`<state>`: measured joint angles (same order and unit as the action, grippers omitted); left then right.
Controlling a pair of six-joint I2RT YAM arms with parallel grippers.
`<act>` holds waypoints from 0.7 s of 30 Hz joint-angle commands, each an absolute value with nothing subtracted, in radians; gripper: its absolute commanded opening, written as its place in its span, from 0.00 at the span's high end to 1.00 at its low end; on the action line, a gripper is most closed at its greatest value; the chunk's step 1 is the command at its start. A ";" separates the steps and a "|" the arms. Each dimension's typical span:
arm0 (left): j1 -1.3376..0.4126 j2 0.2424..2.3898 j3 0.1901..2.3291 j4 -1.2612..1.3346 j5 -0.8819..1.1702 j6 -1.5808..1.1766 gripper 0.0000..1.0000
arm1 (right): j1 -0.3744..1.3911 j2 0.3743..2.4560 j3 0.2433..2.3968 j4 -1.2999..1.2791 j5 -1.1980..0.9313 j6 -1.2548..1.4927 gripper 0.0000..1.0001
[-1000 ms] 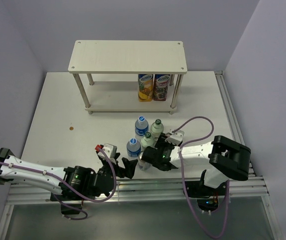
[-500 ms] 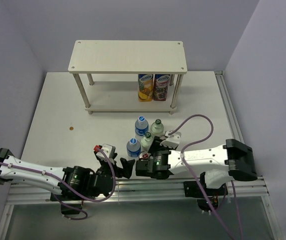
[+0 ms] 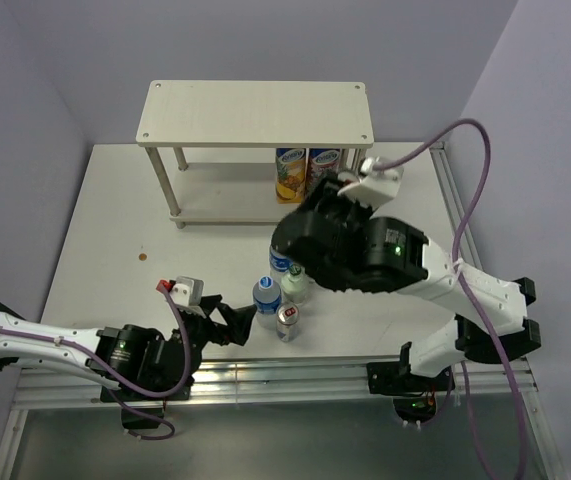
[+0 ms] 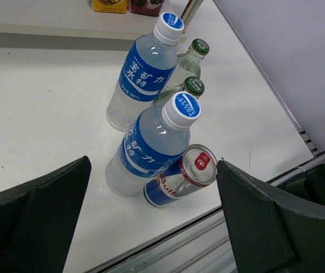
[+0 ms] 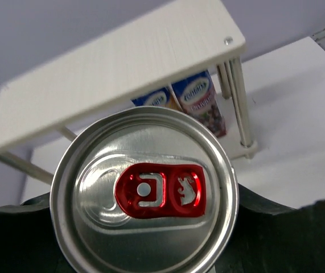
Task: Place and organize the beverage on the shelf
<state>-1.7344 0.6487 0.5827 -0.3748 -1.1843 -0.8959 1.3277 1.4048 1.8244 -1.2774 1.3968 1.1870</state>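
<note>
The shelf [image 3: 255,112] stands at the back, with two juice cartons [image 3: 305,174] on the right of its lower tier. My right gripper [image 3: 327,195] is raised in front of the shelf and shut on a silver can with a red tab [image 5: 145,187], whose lid fills the right wrist view. The shelf [image 5: 122,68] and cartons [image 5: 199,102] show behind it. On the table stand two blue-label water bottles [image 4: 151,142], two green-capped bottles [image 4: 192,85] and a blue-and-silver can [image 4: 179,179]. My left gripper [image 3: 233,325] is open and empty, just left of the near bottle and can.
The table's front edge and metal rail [image 4: 219,227] run just below the can in the left wrist view. A small brown spot [image 3: 141,257] lies on the left of the table. The right arm's purple cable [image 3: 465,130] loops above the right side.
My right arm has risen from beside the bottles and swung back toward the shelf, carrying a can. My left gripper has drawn slightly left; one can stays standing on the table.
</note>
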 commanded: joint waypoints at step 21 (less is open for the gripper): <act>-1.741 0.647 0.575 -0.318 -1.167 -0.821 0.01 | 0.873 1.565 2.281 -0.499 0.895 -0.128 1.00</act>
